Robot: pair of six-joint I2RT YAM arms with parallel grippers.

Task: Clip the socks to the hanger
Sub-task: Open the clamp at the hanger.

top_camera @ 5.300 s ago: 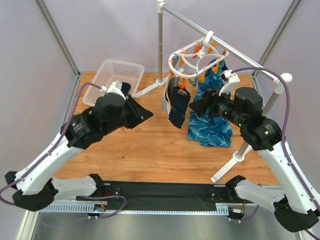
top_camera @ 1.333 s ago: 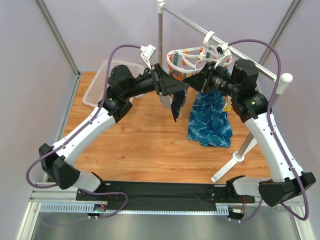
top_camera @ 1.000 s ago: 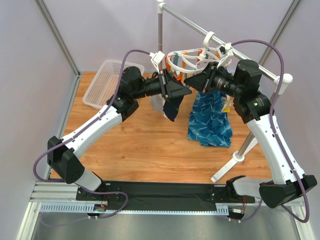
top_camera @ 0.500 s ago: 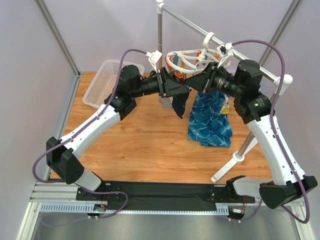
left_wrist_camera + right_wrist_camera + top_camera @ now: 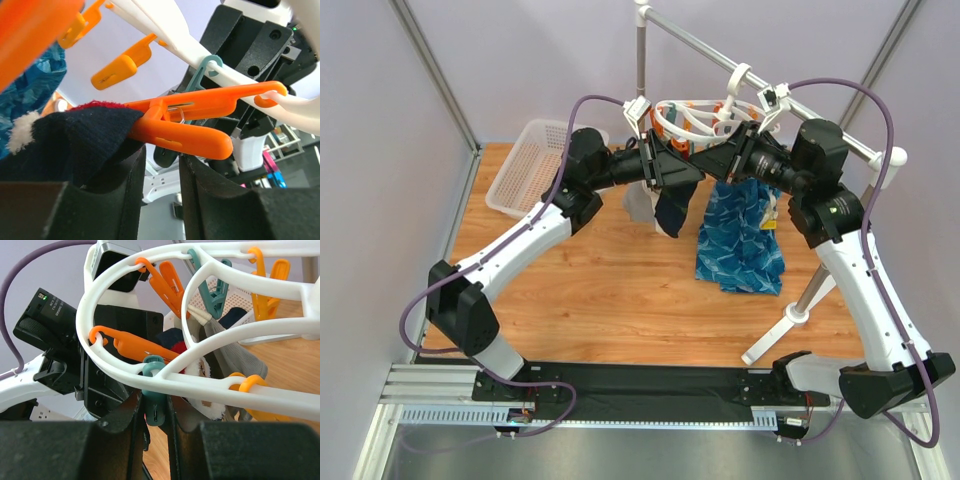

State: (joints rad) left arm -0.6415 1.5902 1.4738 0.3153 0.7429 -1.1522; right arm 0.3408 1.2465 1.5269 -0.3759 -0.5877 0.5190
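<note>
While the right fingers (image 5: pixel 112 437) pinch a teal plastic peg (image 5: pixel 153 407) on the white round plastic hanger (image 5: pixel 200 382), 1 orange plastic peg (image 5: pixel 185 125) clamps the dark navy fabric sock (image 5: pixel 75 145); the left fingers (image 5: pixel 220 200) sit narrowly apart beneath, grip unclear.

A white basket (image 5: pixel 525 170) sits at the far left of the wooden table (image 5: pixel 610 290). A blue patterned cloth (image 5: pixel 740 240) hangs down to the tabletop, apparently below the grey rail (image 5: pixel 690 40).

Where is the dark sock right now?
Top view: the sock hangs under the hanger, just left of the blue cloth. Left wrist view: its edge is at an orange peg mouth.
</note>
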